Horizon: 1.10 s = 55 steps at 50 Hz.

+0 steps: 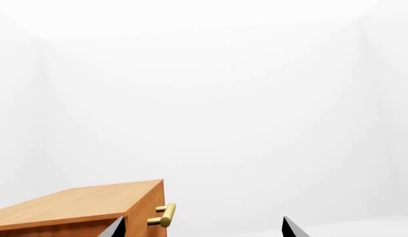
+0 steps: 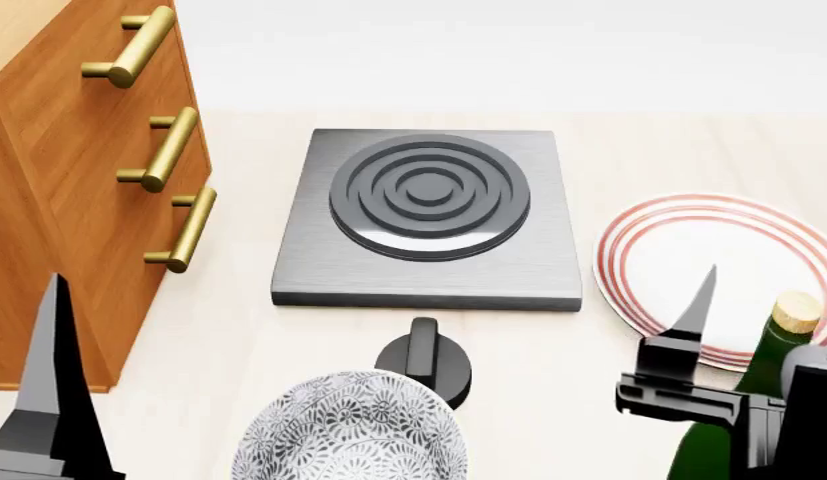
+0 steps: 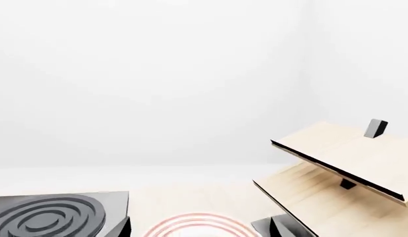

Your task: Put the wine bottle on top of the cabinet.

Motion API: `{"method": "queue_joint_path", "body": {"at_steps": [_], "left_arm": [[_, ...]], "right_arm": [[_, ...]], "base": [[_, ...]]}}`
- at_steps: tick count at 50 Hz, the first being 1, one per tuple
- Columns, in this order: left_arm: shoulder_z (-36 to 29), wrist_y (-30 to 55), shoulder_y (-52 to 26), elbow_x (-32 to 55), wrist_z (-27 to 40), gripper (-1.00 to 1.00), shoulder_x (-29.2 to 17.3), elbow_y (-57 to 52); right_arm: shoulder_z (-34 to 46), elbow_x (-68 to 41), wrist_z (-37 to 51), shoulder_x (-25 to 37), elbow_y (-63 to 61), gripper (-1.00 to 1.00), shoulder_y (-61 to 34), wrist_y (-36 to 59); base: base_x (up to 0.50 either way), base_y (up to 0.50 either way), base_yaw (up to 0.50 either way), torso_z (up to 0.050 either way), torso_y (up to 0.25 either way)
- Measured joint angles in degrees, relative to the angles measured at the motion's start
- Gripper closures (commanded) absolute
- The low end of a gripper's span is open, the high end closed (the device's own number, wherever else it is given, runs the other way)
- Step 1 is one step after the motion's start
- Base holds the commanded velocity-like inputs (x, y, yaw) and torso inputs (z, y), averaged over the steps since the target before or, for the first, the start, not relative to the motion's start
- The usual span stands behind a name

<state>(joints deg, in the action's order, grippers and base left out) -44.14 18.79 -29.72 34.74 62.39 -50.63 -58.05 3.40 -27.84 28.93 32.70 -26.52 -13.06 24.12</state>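
white walls and a pale floor are all i see past the things, and the light wood surface [image 2: 240, 330] carries everything close to me. on it sits a grey stove plate [image 2: 428, 216] with dark rings, a small black knob [image 2: 424, 360] in front of it, a bowl [image 2: 349, 428] with a flower pattern near me, and a plate [image 2: 713, 262] with red rings off to my right. the cabinet [image 2: 66, 190] stands at my left, with gold handles down its front, and i only see a small bit of its top at the corner of the head view. a pale slanted rack [image 3: 342, 168] shows in the right wrist view. the wine bottle [image 2: 747, 400] is low at my right, just beside the right gripper [image 2: 713, 400], with its cork above the black parts. i cannot tell if that gripper is pinching the bottle or only next to it, since the fingers are partly hidden. the left gripper [image 1: 200, 228] is spread and holds nothing, up near the cabinet's top edge. i think the bottle could tip if my hold is low or loose, because it is tall and thin. carrying it across, it could bump the bowl, the knob or the stove plate. the cabinet top is high, so if i lift too little the bottle could hit the front or a handle. my left arm might also be in the way.
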Motion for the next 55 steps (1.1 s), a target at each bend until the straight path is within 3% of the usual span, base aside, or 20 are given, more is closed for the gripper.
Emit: {"method": "queue_joint_path", "body": {"at_steps": [24,25,55], "left_arm": [[-1.0,-0.3,-0.5,0.0,0.3,-1.0,0.0,0.4],[-1.1,-0.4,-0.5,-0.1,0.3,-1.0,0.0,0.4],[-1.9,-0.9,-0.9,-0.1,0.7,-1.0,-0.2,0.6]], "right_arm": [[0.9,1.6,-1.2,-1.3,6.3,-1.0,0.1,-3.1],[1.0,1.6,-1.2,-1.3,6.4,1.0,0.1,-3.1],[0.7,-0.3,0.1,-0.1,4.0,1.0,-0.9,-1.4]], "base": [[0.0,0.0,0.0,0.0,0.0],[0.0,0.0,0.0,0.0,0.0],[0.0,0.0,0.0,0.0,0.0]]}}
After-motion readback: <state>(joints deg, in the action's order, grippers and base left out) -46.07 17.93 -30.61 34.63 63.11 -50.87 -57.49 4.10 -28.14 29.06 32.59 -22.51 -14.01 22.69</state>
